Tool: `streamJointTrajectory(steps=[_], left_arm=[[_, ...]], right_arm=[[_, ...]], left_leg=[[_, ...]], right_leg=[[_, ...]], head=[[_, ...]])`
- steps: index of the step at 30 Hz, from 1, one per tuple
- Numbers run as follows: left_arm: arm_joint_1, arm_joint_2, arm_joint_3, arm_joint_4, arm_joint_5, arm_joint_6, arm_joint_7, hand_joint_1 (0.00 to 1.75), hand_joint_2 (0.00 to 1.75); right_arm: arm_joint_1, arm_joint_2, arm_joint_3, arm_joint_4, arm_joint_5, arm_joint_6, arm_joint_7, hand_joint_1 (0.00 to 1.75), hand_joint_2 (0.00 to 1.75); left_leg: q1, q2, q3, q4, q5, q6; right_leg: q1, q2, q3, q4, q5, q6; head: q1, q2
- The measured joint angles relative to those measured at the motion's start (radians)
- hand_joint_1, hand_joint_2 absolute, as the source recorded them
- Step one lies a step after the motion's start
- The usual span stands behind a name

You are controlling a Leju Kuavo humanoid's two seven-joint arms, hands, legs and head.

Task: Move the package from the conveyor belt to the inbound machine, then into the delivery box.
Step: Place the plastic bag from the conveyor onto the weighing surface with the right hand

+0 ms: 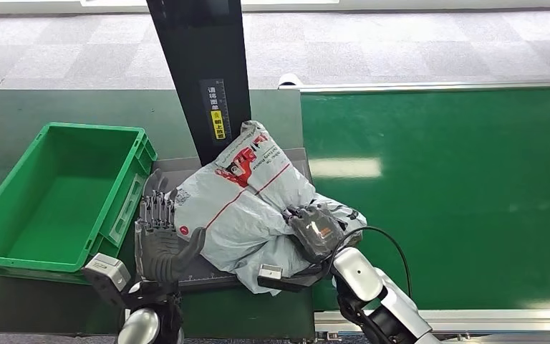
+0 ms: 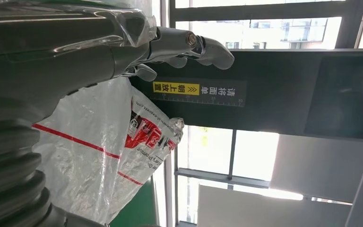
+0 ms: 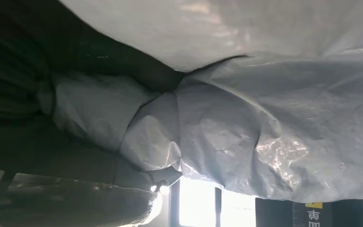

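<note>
**Bag on the machine, loosely held**

The bag [image 1: 247,204] lies on the machine's plate [image 1: 208,269] under the post [image 1: 197,72]. Right hand [image 1: 316,231] grips crumpled film at its near corner; left hand [image 1: 159,240], fingers spread, flanks the other side. Slack plastic could slip from the fingers or snag the post on the way to the bin [image 1: 14,247] beyond the left fingers.

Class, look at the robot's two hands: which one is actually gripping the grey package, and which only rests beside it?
The right hand grips the grey package, its fingers curled into the crumpled plastic. The left hand stands upright against the package's other side, fingers straight, holding nothing.
</note>
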Motion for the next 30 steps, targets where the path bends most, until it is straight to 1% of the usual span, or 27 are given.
streamJointTrajectory(steps=[3, 4, 5, 7, 8, 9, 14, 22, 26, 30], left_arm=[[-0.003, 0.0, -0.005, 0.006, 0.002, -0.006, 0.0, 0.0, 1.75], [-0.006, 0.0, -0.007, 0.009, 0.003, -0.01, 0.0, 0.0, 1.75], [-0.009, -0.001, -0.01, 0.012, 0.003, -0.015, 0.0, 0.0, 1.75], [-0.017, -0.002, -0.015, 0.021, 0.002, -0.021, 0.0, 0.0, 1.75], [-0.021, -0.003, -0.018, 0.025, 0.001, -0.023, 0.0, 0.0, 1.75], [-0.024, -0.004, -0.021, 0.028, 0.0, -0.025, 0.0, 0.0, 1.75], [-0.033, -0.008, -0.024, 0.037, -0.001, -0.031, 0.001, 0.0, 1.75], [-0.038, -0.01, -0.025, 0.056, -0.002, -0.042, 0.005, 0.0, 1.75], [-0.046, -0.011, -0.024, 0.066, -0.002, -0.047, 0.005, 0.0, 1.75], [-0.051, -0.012, -0.024, 0.071, -0.004, -0.05, 0.005, 0.0, 1.75]], right_arm=[[-0.002, 0.007, -0.005, 0.01, -0.017, -0.006, -0.009, 1.73, 1.75], [-0.003, 0.012, -0.009, 0.017, -0.029, -0.007, -0.016, 1.54, 1.75], [-0.004, 0.019, -0.014, 0.027, -0.043, -0.006, -0.023, 1.15, 1.75], [-0.009, 0.039, -0.024, 0.059, -0.06, -0.005, -0.032, 0.29, 1.75], [-0.011, 0.051, -0.028, 0.079, -0.062, -0.006, -0.032, 0.05, 1.75], [-0.012, 0.062, -0.032, 0.098, -0.061, -0.008, -0.028, 0.0, 1.75], [-0.013, 0.106, -0.067, 0.167, -0.08, -0.009, -0.007, 0.0, 1.75], [0.013, 0.136, -0.172, 0.176, -0.265, 0.102, -0.102, 0.0, 1.75], [0.081, 0.145, -0.235, 0.1, -0.379, 0.149, -0.178, 0.0, 1.75], [0.182, 0.148, -0.293, -0.057, -0.533, 0.218, -0.265, 0.0, 1.75]], left_leg=[[0.0, 0.0, 0.0, 0.0, 0.0, 0.0], [0.0, 0.0, 0.0, 0.0, 0.0, 0.0], [0.0, 0.0, 0.0, 0.0, 0.0, 0.0], [0.0, 0.0, 0.0, 0.0, 0.0, 0.0], [0.0, 0.0, 0.0, 0.0, 0.0, 0.0], [0.0, 0.0, 0.0, 0.0, 0.0, 0.0], [0.0, 0.0, 0.0, 0.0, 0.0, 0.0], [0.0, 0.0, 0.0, 0.0, 0.0, 0.0], [0.0, 0.0, 0.0, 0.0, 0.0, 0.0], [0.0, 0.0, -0.002, 0.0, 0.0, 0.0]], right_leg=[[0.0, 0.0, 0.0, 0.0, 0.0, 0.0], [0.0, 0.0, 0.0, 0.0, 0.0, 0.0], [0.0, 0.0, 0.0, 0.0, 0.0, 0.0], [0.0, 0.0, 0.0, 0.0, 0.0, 0.0], [0.0, 0.0, 0.0, 0.0, 0.0, 0.0], [0.0, 0.0, 0.0, 0.0, 0.0, 0.0], [0.0, 0.0, 0.0, 0.0, 0.0, 0.0], [0.0, 0.0, 0.0, 0.0, 0.0, 0.0], [0.0, 0.0, 0.0, 0.0, 0.0, 0.0], [0.0, 0.0, -0.002, 0.0, 0.0, 0.0]], head=[[0.0, 0.0], [0.0, 0.0], [0.0, 0.0], [0.0, 0.0], [0.0, 0.0], [0.0, 0.0], [0.0, 0.0], [0.0, 0.0], [0.0, 0.0], [0.0, 0.0]])
